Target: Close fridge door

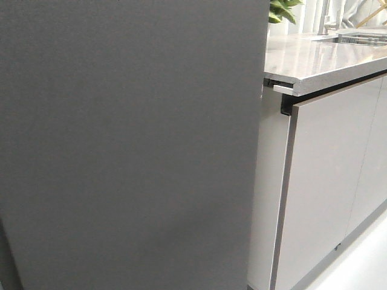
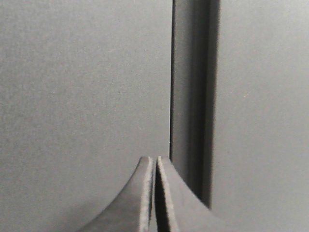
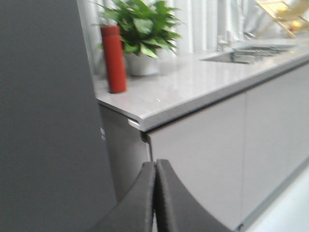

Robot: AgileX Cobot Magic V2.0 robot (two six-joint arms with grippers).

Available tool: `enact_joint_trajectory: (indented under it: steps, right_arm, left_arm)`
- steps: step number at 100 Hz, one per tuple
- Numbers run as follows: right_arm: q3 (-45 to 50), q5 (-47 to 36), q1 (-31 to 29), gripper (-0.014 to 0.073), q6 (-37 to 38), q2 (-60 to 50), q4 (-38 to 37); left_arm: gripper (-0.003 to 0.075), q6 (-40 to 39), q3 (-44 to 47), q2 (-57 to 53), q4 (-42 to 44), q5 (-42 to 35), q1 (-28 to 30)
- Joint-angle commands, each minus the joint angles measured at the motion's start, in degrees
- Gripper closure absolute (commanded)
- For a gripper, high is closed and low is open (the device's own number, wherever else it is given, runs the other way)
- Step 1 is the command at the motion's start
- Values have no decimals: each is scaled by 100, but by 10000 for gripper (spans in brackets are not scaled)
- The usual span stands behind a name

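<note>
Left tool (image 2: 154, 198) clenched on nothing, close against the fridge door (image 1: 127, 139); right tool (image 3: 155, 198) likewise clenched, empty. Door fills the left foreground, beside the cabinet front (image 1: 323, 181). Probably almost shut; seating unverifiable.

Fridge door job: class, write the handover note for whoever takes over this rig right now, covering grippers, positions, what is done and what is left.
Left gripper: shut, empty, facing the large matte dark-grey fridge door beside a vertical seam; contact not clear.
Right gripper: shut, empty, pointing toward the pale glossy cabinet front under the grey countertop.
Done: cannot confirm the door is fully closed.
Left: check the seam and press it flush if needed.
</note>
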Motion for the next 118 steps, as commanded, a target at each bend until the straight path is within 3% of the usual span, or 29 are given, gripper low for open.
enact_joint_trajectory:
  steps: [1,18,118]
  right_arm:
    - [248,-896,-44,638,-13,-81,25]
    - [729,-1277,-44,638,40,-154,54]
    - [719,-1058,-44,638,50,-154,71]
  left_arm:
    - [740,-29,201,-117,-35,-416,-29]
    - [740,-29,201,-117,-35,-416,-29]
    - [740,-29,201,-117,-35,-416,-29]
